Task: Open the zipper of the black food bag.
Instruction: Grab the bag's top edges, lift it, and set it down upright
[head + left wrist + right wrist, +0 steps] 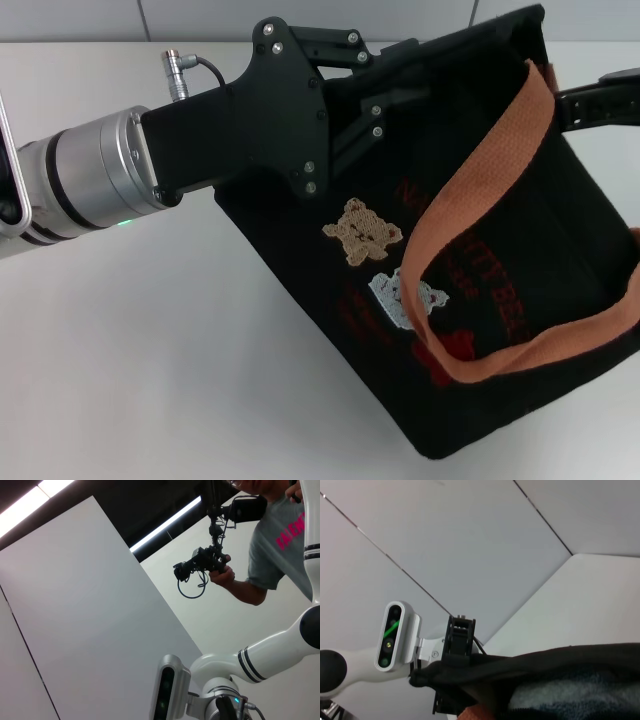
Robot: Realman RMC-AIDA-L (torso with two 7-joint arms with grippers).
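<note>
Black food bag [500, 230] sits tilted on the white table [150, 370], right of centre in head view, its upper-left corner lifted and its bear patches [363, 232] and red lettering facing up. An orange-brown webbing handle [470, 190] loops across the front panel. The zipper can't be made out in any view. Left gripper [385, 85] reaches in from the left at the bag's top-left corner, fingers clamped on the black fabric. Right gripper [595, 100] shows only as a dark bar behind the bag's upper-right edge, state not visible. Right wrist view: bag's dark top edge [545, 662] w/ the left gripper [457, 665] at its far end. Left wrist view: a person [280, 535] holding a camera rig [210, 555].
</note>
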